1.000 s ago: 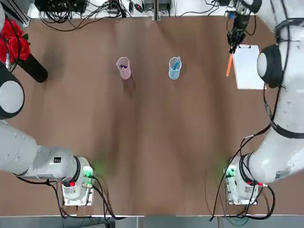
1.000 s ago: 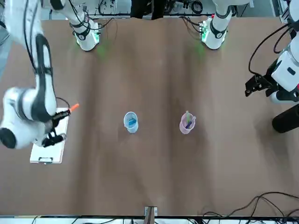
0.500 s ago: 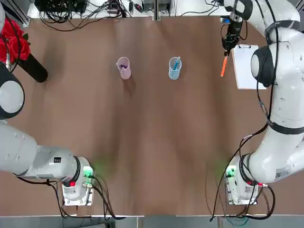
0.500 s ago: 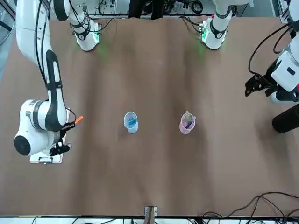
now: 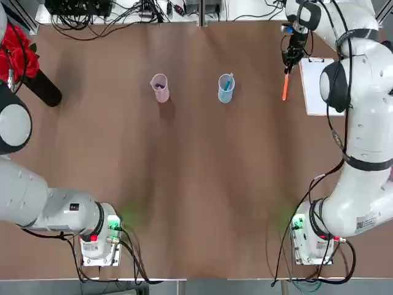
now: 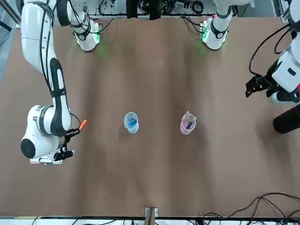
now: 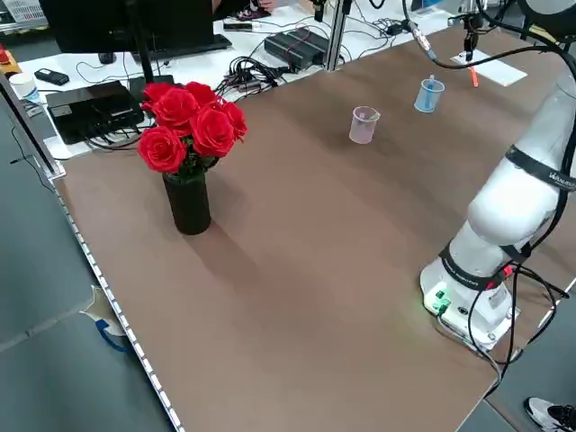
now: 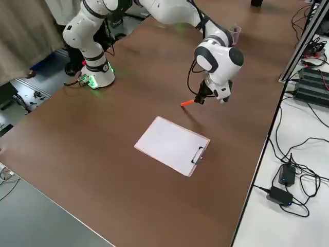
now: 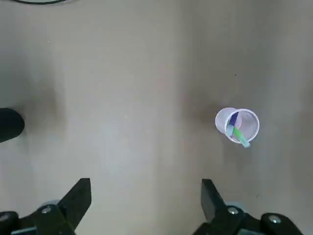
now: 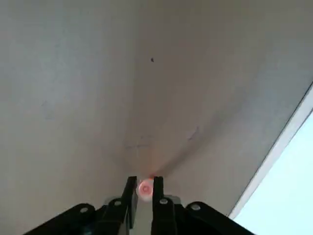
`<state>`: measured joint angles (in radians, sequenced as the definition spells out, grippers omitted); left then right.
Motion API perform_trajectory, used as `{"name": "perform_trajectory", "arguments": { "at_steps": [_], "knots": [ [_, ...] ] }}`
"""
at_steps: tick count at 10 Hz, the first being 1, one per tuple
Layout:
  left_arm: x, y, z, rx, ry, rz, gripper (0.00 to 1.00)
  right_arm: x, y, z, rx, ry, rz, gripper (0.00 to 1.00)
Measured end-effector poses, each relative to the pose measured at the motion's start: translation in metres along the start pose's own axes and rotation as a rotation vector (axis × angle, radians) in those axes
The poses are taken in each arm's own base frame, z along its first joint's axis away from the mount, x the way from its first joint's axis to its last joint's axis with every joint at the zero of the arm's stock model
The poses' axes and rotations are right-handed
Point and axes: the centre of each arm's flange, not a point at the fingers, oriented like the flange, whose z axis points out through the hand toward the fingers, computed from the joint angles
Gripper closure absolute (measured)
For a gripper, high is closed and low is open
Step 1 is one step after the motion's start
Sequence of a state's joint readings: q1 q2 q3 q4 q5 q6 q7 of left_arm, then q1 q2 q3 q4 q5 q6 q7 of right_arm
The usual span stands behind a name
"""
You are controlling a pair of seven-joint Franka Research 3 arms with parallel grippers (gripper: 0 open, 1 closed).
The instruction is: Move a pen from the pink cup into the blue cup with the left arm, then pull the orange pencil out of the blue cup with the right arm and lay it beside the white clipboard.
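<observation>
My right gripper is shut on the top end of the orange pencil, which hangs tilted just over the table beside the white clipboard. In the right wrist view the pencil's end sits pinched between the fingers, with the clipboard's edge close by. The blue cup holds a light-blue pen. The pink cup stands to its left with a green and a purple pen inside. My left gripper hangs open, high above the table's left side, far from both cups.
A black vase of red roses stands at the far left of the table. Cables and power boxes lie beyond the far edge. The arm bases sit at the near edge.
My right gripper has carried the orange pencil leftward off the clipboard's edge onto the bare table side, and the pencil hangs more upright. The left arm has not moved.
</observation>
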<state>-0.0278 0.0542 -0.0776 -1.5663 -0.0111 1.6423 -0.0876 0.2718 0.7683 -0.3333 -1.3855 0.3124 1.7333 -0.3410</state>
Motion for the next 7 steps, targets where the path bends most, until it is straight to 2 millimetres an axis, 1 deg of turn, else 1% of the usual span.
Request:
{"name": "perform_trajectory", "arguments": {
  "at_steps": [2, 4, 5, 7],
  "knots": [
    [0.0, 0.0, 0.0, 0.0, -0.001, 0.0, 0.01, 0.013, 0.001, 0.013, -0.005, 0.052, 0.003, 0.83],
    [0.0, 0.0, 0.001, 0.0, -0.001, 0.0, 0.01, 0.024, 0.005, 0.033, 0.01, 0.084, -0.019, 0.83],
    [0.0, 0.0, 0.001, 0.0, -0.001, 0.001, 0.01, 0.027, 0.008, 0.041, 0.011, 0.083, -0.029, 0.83],
    [0.001, 0.001, 0.001, 0.0, -0.002, 0.001, 0.01, 0.03, 0.011, 0.046, 0.001, 0.099, -0.032, 0.83]
  ]
}}
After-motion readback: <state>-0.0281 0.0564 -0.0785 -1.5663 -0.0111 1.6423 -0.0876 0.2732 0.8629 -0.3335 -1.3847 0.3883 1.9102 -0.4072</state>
